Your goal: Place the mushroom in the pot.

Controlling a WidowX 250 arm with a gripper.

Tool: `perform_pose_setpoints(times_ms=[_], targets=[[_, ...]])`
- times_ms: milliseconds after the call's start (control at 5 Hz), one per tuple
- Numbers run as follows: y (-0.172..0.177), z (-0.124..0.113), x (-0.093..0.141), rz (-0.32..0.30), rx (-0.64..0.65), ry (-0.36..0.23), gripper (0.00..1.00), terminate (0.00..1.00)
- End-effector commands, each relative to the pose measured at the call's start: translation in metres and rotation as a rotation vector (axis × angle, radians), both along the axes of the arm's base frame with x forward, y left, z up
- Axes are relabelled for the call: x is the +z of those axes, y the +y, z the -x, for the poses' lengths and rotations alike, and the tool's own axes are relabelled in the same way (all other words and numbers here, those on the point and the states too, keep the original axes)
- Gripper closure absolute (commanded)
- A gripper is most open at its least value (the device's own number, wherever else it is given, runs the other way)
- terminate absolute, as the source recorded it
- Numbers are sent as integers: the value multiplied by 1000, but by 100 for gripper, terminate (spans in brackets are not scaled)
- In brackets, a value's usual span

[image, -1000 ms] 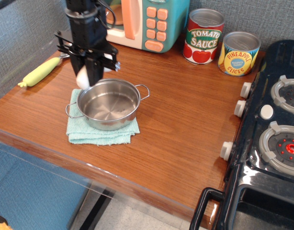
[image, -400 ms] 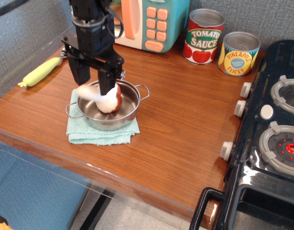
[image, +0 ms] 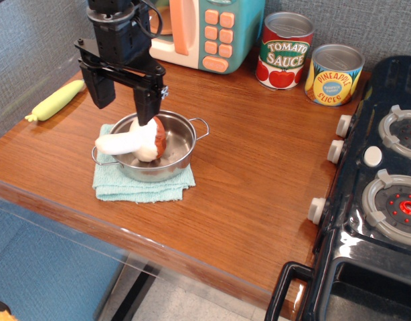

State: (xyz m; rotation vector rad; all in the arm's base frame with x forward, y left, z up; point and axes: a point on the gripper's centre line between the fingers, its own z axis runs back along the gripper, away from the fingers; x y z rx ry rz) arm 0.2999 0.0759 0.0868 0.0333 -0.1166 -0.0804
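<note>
The mushroom [image: 133, 141] lies in the pot [image: 175, 160], its reddish-brown cap inside and its white stem resting over the pot's left rim. The shiny steel pot stands on a folded teal cloth [image: 142, 187]. My gripper [image: 122, 103] is open, its two black fingers spread wide just above the pot's back-left rim. The right finger tip is close over the mushroom's cap. Nothing is held between the fingers.
A yellow-green-handled spoon [image: 57, 99] lies at the far left. A toy microwave [image: 205, 30] stands behind the arm. A tomato sauce can [image: 284, 51] and a pineapple can [image: 333, 74] stand at the back right. A black toy stove [image: 383, 187] fills the right side.
The gripper came over the pot with the mushroom, opened and let it go. The mushroom dropped into the pot with its stem over the left rim. The gripper has risen slightly.
</note>
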Motion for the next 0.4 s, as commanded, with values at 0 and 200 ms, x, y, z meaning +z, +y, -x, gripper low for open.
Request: perform_pose_setpoints(times_ms=[0, 200], targets=[[8, -2, 24, -16, 0, -65, 0, 0], [8, -2, 24, -16, 0, -65, 0, 100]])
